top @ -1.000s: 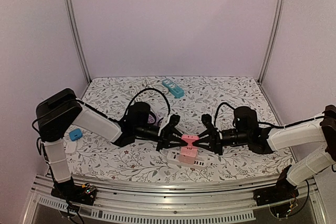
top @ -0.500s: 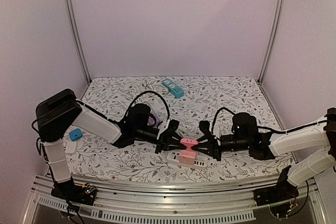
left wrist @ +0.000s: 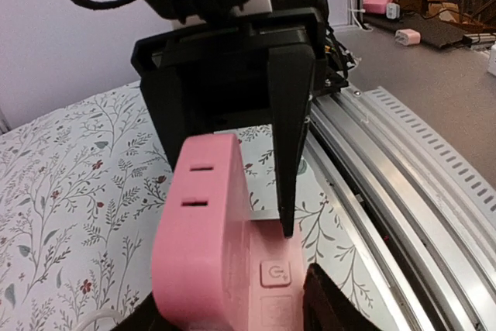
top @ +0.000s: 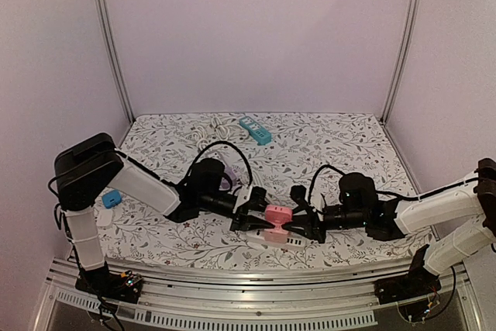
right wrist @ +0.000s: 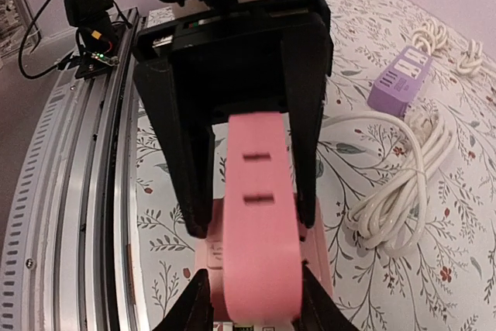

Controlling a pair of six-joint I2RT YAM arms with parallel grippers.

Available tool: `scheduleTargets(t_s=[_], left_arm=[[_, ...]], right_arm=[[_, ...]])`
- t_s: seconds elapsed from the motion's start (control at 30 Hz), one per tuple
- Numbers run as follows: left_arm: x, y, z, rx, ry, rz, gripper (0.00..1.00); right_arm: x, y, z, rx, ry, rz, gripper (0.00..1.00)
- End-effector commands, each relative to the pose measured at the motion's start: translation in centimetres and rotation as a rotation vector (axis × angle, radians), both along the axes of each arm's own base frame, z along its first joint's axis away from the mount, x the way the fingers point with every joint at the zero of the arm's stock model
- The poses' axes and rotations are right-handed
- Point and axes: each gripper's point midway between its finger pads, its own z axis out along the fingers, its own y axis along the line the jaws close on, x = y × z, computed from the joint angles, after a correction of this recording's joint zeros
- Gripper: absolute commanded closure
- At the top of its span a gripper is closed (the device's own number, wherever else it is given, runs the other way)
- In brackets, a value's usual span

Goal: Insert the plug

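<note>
Plug (top: 277,215), pink, stands upright between both grippers. The left gripper (top: 261,215) and right gripper (top: 297,219) flank it closely from either side; whether they pinch it or sit just slack I cannot tell. It is still just above the white power strip (top: 293,243), not yet pushed home, so lowering it onto the strip and pushing it in is still left. Counted: one plug, two grippers and three power strips, namely the white one, a purple one (right wrist: 399,77) near behind it and a teal one (top: 255,130) far behind it.

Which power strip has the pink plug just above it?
The white power strip nearest the arm bases, under the pink plug; the teal power strip and purple power strip carry nothing.
</note>
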Motion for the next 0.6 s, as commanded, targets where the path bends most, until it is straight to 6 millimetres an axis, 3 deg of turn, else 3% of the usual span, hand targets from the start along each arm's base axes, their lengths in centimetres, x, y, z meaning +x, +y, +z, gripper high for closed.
scheduleTargets(t_s=[0.0, 0.07, 0.2, 0.27, 0.33, 0.37, 0.57], left_arm=[[-1.9, 0.0, -3.1, 0.097, 0.002, -0.01, 0.37], [-1.6, -0.2, -2.2, 0.077, -0.02, 0.003, 0.2], [-1.5, -0.2, -1.0, 0.074, -0.045, 0.007, 0.02], [-1.6, 0.2, -1.2, 0.104, -0.046, 0.015, 0.0], [-1.4, 0.6, -1.0, 0.127, -0.049, 0.042, 0.0], [-1.3, 0.8, -0.8, 0.137, -0.051, 0.056, 0.01], [-1.7, 2.5, 0.6, 0.187, -0.119, 0.079, 0.0]], right_arm=[[-1.7, -1.9, -3.9, -0.166, 0.161, -0.034, 0.55], [-1.5, -1.8, -2.7, -0.161, 0.149, -0.036, 0.45], [-1.0, -1.8, 0.3, -0.135, 0.088, -0.044, 0.32], [-0.7, -2.0, 1.5, -0.127, 0.058, -0.062, 0.24], [-0.1, -2.4, 2.7, -0.12, 0.031, -0.098, 0.05], [0.2, -2.6, 3.4, -0.117, 0.023, -0.113, 0.02], [0.2, -2.6, 5.5, -0.138, -0.007, -0.09, 0.01]])
